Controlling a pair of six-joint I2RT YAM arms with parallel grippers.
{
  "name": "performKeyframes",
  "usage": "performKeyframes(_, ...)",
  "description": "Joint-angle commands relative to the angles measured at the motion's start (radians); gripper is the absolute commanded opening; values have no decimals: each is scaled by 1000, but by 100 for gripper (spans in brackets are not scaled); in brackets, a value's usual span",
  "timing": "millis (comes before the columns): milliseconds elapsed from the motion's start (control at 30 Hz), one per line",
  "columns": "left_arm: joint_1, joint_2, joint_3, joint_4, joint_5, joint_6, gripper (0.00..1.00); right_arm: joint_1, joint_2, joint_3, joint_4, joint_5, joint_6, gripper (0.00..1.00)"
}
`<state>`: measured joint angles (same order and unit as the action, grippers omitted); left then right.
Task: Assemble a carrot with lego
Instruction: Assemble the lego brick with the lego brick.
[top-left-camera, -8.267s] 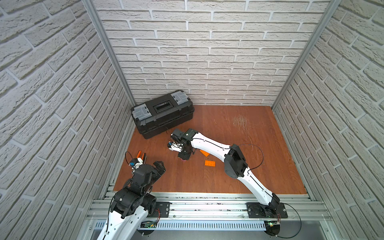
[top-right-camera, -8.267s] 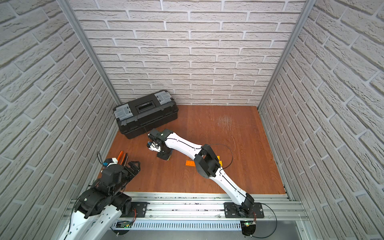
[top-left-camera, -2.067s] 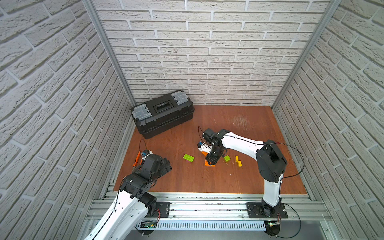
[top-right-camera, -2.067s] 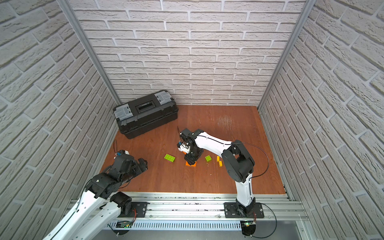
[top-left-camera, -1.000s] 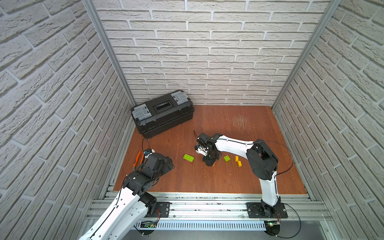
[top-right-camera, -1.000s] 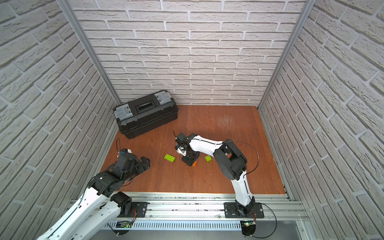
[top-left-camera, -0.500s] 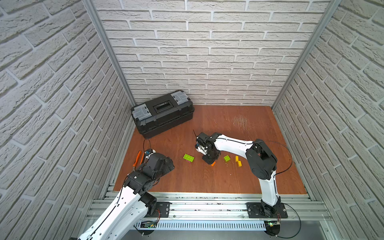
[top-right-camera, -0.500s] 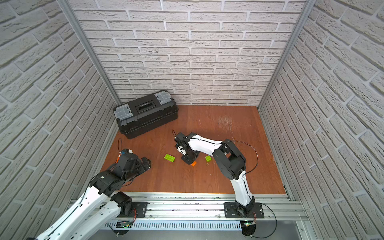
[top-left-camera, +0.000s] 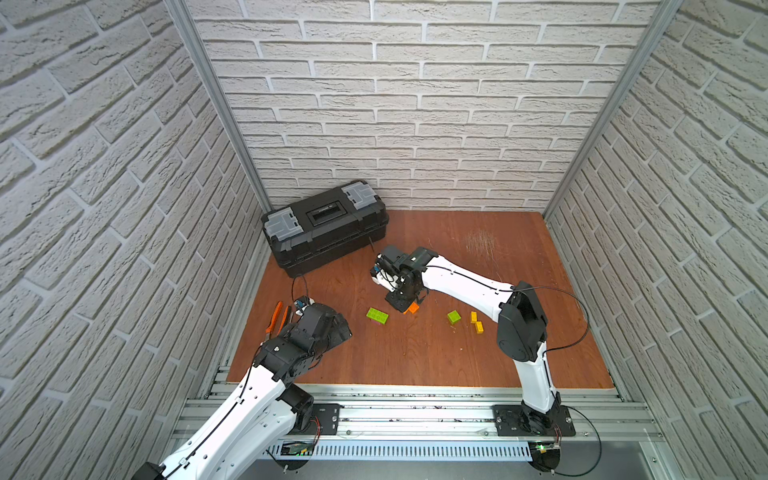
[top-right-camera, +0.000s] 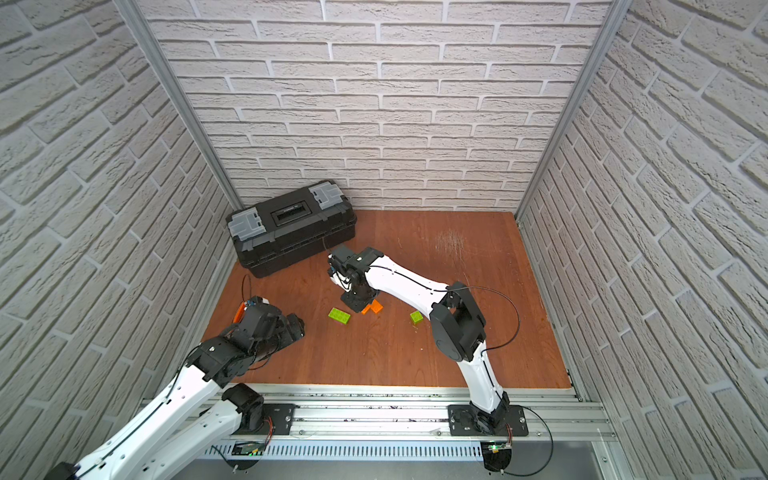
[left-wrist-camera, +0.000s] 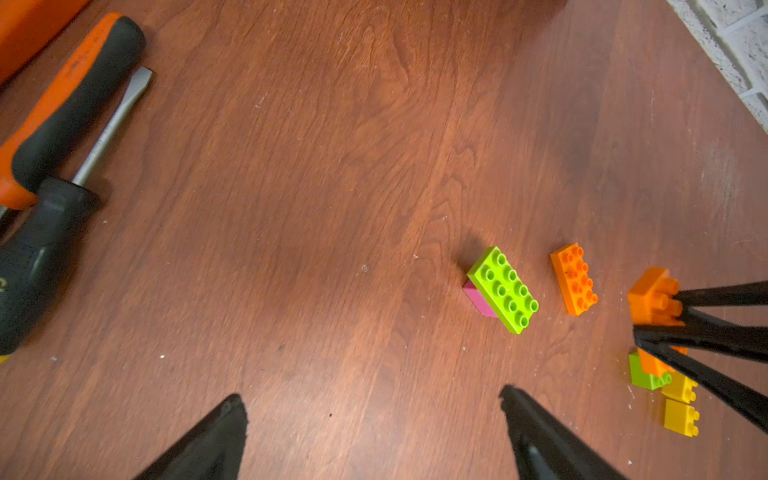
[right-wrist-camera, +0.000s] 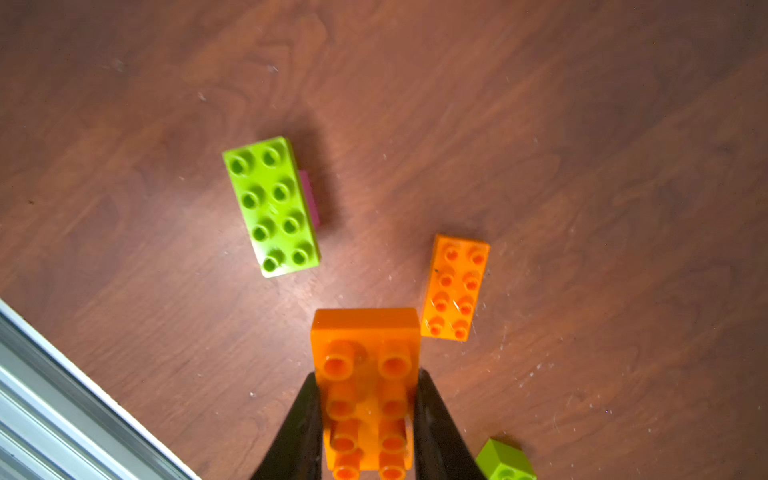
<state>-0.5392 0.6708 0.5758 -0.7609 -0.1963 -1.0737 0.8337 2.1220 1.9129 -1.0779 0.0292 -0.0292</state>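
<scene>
The right fingers (right-wrist-camera: 307, 415) are pinching a long orange brick (right-wrist-camera: 365, 332) by its two long sides, closed in on it, with the studs facing the wrist camera. The left fingers (left-wrist-camera: 224, 432), two black tapered points, are standing spread wide with nothing between them, hovering over bare wood near the orange-handled pliers (top-left-camera: 274, 316).

The lego pieces are glossy moulded plastic with round studs in two rows. They are lying around the middle of the counter (top-left-camera: 415, 357) — reddish-brown wood grain with pale scratches. A lime-green long brick (right-wrist-camera: 272, 205) is sitting on a pink square brick (left-wrist-camera: 478, 300), which is peeking out at one side. Only these two are stacked, so the carrot is not yet standing as a finished figure. A second orange brick (right-wrist-camera: 455, 286) is lying flat, studs up, just beside the held one. A small green square brick (top-left-camera: 454, 317) and two tiny yellow bricks (left-wrist-camera: 681, 417) are resting near each other.

A screwdriver (left-wrist-camera: 112, 120) with a grey flat blade is lying beside the pliers. The print on its black handle is cut by the frame edge and cannot be read. A black toolbox (top-left-camera: 324, 226) with grey latches is standing at the back-left corner.
</scene>
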Motion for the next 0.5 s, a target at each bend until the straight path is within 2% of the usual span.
performKeyframes(0, -5, -16, -10, 21, -13, 1, 98, 38, 83, 96, -89, -14, -32, 5)
performKeyframes(233, -7, -29, -10, 5, -18, 4, 98, 70, 215, 327, -188, -29, -66, 3)
performKeyframes(467, -7, -42, -20, 5, -25, 0, 98, 85, 284, 407, -252, -13, -108, 3)
